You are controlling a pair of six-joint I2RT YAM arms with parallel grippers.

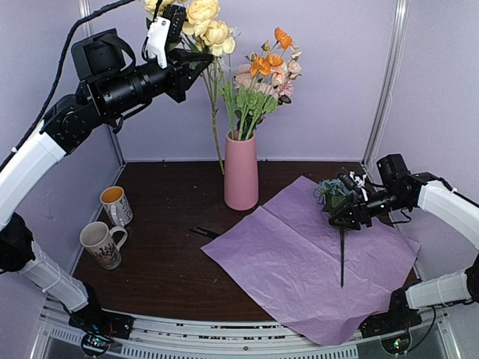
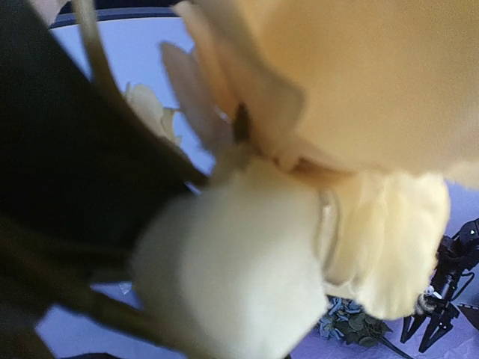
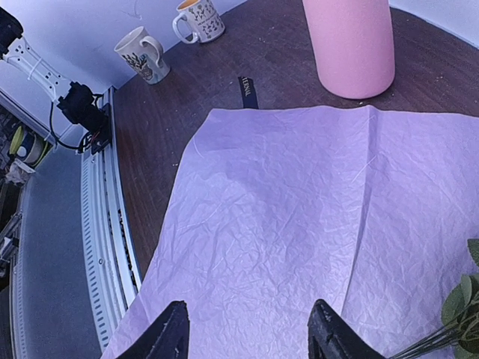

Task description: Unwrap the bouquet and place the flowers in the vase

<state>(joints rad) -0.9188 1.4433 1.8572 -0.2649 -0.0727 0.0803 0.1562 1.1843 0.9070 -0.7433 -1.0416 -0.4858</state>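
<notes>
**Pale yellow flowers** (image 1: 203, 26): soft cloth blooms on a long green stem that hangs near-vertical, heads up, with its foot just left of the vase. The left gripper (image 1: 202, 66) is clamped tight on the stem below the heads.

**Vase** (image 1: 241, 176): smooth matte pink, upright mid-worktop (image 1: 165, 262), holding orange and pink flowers (image 1: 269, 63).

**Blue rose** (image 1: 329, 193): lies on flat, crinkled lilac tissue paper (image 1: 292, 262), head away and stem toward the near edge. The right gripper (image 3: 248, 305) hovers at its head, jaws apart, holding nothing.

**Also present**: black ribbon (image 1: 203, 232); two patterned mugs (image 1: 102, 243) at left.
</notes>
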